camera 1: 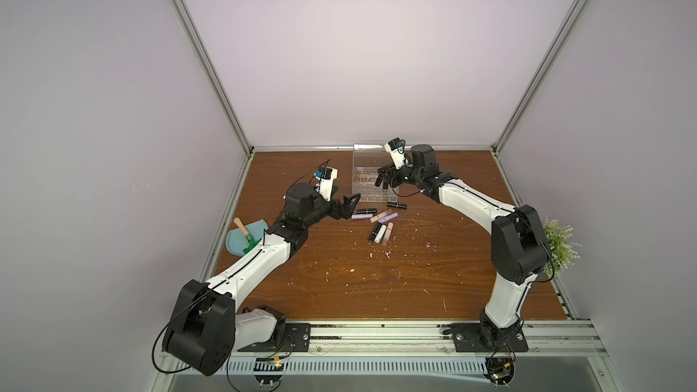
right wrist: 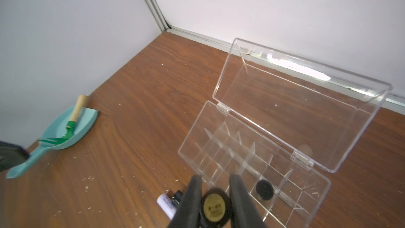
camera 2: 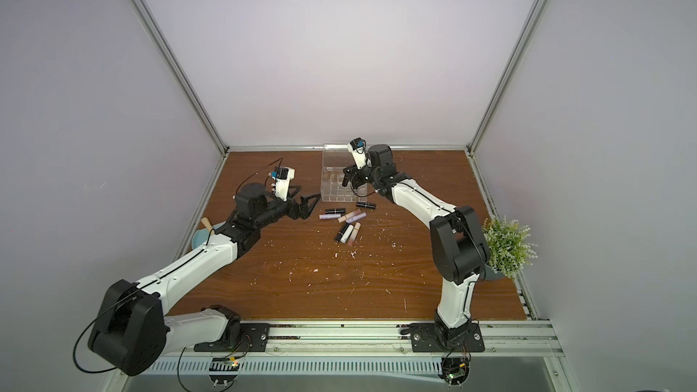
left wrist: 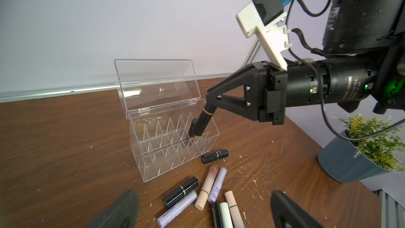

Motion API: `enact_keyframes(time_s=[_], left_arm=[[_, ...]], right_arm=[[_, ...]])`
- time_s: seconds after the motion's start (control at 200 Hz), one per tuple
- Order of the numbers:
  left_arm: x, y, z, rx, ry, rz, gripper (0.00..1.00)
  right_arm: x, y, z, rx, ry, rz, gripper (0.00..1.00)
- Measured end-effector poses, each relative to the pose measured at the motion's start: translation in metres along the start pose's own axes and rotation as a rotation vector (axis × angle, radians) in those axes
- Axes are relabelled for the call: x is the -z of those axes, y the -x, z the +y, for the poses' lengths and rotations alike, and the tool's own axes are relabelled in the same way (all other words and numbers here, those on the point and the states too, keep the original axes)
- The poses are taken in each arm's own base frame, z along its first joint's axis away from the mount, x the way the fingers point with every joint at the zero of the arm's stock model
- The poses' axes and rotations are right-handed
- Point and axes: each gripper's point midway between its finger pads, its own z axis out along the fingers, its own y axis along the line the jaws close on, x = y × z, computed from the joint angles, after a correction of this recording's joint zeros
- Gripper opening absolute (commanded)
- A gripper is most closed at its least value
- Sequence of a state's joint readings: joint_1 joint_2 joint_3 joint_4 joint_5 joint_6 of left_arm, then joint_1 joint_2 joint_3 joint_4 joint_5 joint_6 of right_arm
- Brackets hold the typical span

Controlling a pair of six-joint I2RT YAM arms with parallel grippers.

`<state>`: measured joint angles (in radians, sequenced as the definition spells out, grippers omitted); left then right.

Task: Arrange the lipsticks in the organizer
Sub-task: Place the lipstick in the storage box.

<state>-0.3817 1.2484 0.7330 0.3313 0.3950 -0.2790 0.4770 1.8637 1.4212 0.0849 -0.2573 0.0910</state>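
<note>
Left hand [camera 1: 349, 205]: jaws wide apart, wrist roughly level. Right hand [camera 1: 381, 176]: pitched downward, jaws clamped on a glossy black cylindrical lipstick [left wrist: 202, 122].

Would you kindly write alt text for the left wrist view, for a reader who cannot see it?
The right gripper holds a black lipstick tilted over the open clear organizer, next to another black lipstick standing in a cell. More lipsticks lie loose on the wooden table.

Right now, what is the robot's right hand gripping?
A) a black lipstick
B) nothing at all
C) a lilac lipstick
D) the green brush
A: the right hand is closed around a black lipstick, which it holds tilted, lower end down among the cells of the organizer.
</note>
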Motion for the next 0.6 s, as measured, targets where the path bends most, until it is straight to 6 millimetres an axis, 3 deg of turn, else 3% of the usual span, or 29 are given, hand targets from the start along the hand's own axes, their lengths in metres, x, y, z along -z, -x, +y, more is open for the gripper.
enact_keyframes(time_s=[0.305,0.6], left_arm=[[-0.003,-0.008,0.004,-0.006,0.011,0.021,0.97],[-0.003,-0.009,0.004,-0.009,0.011,0.022,0.97]], right_arm=[[-0.015,-0.01,-0.033,0.052,-0.175,0.003,0.14],[-0.012,0.01,-0.04,0.079,-0.225,-0.057,0.16]])
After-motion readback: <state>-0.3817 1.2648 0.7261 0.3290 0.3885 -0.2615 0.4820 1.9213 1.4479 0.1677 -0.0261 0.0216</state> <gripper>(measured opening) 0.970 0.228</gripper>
